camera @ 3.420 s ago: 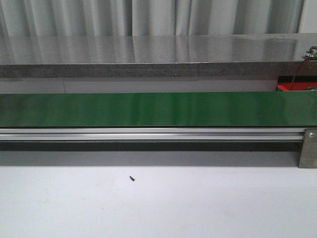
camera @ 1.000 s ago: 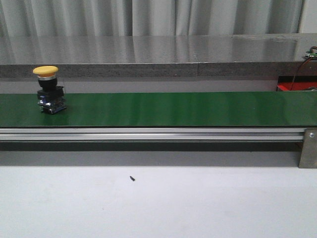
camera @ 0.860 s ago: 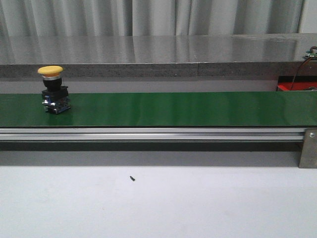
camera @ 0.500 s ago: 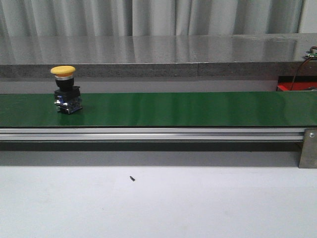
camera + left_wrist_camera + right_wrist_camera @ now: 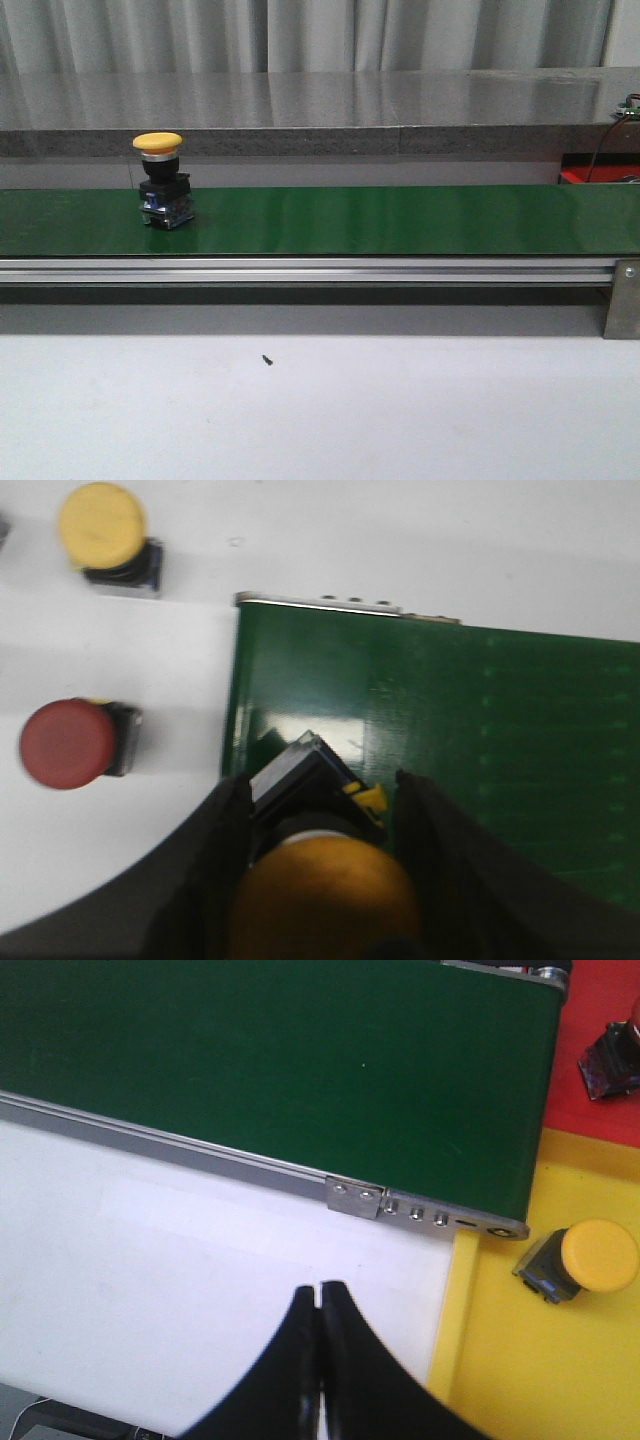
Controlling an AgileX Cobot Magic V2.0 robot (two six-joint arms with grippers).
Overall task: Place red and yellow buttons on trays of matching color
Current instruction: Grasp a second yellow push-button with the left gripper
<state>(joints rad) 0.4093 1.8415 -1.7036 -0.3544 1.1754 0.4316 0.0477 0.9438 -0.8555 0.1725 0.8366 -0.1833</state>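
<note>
One yellow push button stands upright on the green conveyor belt in the front view, toward the belt's left end, its mushroom cap on top and its black-and-metal switch body resting on the belt surface. An aluminium rail runs along the belt's near edge, and a small dark speck lies on the white tabletop in front of it.

In the left wrist view, the left hand has its two dark fingers spread either side of a yellow-capped button, which fills the gap between them over the end of the belt; whether the fingers press on it cannot be told from this blurred picture. Beside the belt's end, a second yellow button and a red button lie well apart on a white surface.

In the right wrist view, the right hand hangs over the white tabletop with its fingers closed together and nothing between them. Just beyond the belt's bracketed end, another yellow button lies on its side on the yellow tray. A red tray adjoins it, with a dark object at the frame's edge too cut off to identify.
</note>
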